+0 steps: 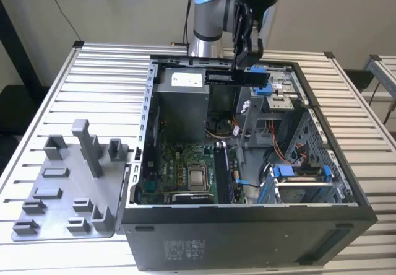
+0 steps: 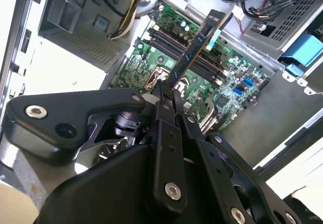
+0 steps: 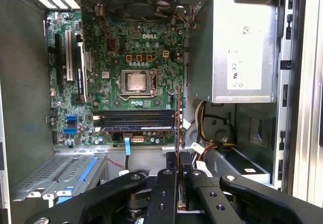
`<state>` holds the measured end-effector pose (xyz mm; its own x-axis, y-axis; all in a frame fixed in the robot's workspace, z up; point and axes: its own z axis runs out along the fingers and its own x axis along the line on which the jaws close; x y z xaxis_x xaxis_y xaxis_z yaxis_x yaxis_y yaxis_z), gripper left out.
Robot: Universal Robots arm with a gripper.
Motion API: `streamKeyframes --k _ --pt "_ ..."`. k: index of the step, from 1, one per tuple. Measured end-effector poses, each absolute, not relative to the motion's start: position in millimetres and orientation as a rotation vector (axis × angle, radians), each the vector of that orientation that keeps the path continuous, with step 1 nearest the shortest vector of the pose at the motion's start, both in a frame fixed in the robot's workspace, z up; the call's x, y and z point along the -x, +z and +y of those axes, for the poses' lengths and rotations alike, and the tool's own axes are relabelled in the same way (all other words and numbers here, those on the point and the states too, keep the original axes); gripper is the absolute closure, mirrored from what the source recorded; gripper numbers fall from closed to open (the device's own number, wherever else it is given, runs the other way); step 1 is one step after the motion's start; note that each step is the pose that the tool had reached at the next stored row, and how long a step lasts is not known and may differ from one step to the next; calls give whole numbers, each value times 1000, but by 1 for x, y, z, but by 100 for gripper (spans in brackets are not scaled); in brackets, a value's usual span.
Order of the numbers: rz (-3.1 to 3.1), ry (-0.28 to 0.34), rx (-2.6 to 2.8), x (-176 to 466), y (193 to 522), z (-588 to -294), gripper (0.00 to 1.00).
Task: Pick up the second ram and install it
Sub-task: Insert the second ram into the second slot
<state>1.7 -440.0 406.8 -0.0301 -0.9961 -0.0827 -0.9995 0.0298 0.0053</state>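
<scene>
My gripper [image 1: 245,63] hangs over the open PC case [image 1: 247,216], shut on the second ram [image 1: 226,77], a long dark stick held level above the case's back half. In the second wrist view the second ram [image 2: 196,47] juts out from my gripper [image 2: 166,94] over the green motherboard [image 2: 151,62]. In the first wrist view the second ram [image 3: 177,118] shows edge-on as a thin line, clamped in my gripper [image 3: 178,159]. It crosses the end of the dark memory slots [image 3: 133,118], high above them. A stick with a pale label [image 3: 146,127] sits in the slot row.
A grey plastic holder [image 1: 71,191] with upright pegs lies on the slatted table at the exterior view's left of the case. Inside the case are a grey power supply [image 1: 182,104], a processor in its socket [image 1: 198,177], cables and blue drive brackets [image 1: 297,171].
</scene>
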Motion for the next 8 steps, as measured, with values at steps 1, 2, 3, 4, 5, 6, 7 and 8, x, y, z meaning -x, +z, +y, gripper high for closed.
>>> streamKeyframes --k 1,2,3,4,5,6,7,8 --pt "2214 95 2147 -2 407 -440 86" --pt "2215 95 2146 -2 407 -440 86" --pt "2216 95 2145 -2 407 -440 86" --pt "2218 95 2143 -2 407 -440 86" --pt "2219 95 2142 -2 407 -440 86" --pt "2221 95 2140 -2 407 -440 86" --pt "2223 94 2138 -2 407 -440 86" --pt "2225 94 2136 -2 407 -440 86"
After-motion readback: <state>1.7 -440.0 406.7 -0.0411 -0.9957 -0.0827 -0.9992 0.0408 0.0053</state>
